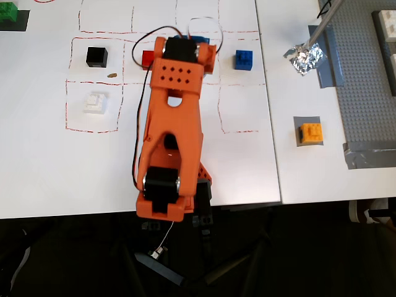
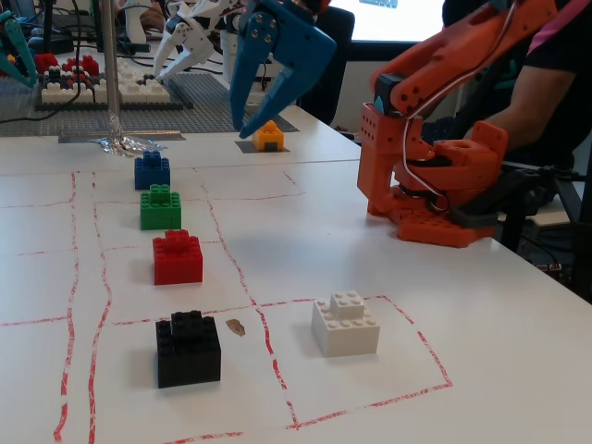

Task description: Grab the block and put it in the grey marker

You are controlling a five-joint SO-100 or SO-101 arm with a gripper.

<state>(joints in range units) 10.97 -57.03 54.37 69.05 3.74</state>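
I am seeing the block (image 1: 310, 132) sitting on the grey marker (image 1: 297, 122), so placement looks done. The gripper (image 2: 262, 106) is hanging shut above, holding nothing; 1 step remains: retracting.

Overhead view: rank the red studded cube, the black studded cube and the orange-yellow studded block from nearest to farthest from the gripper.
1. The red studded cube, just left of the gripper, beside the arm.
2. The black studded cube, farther left in the same row.
3. The orange-yellow studded block, far right and lower, sitting on the grey square marker.
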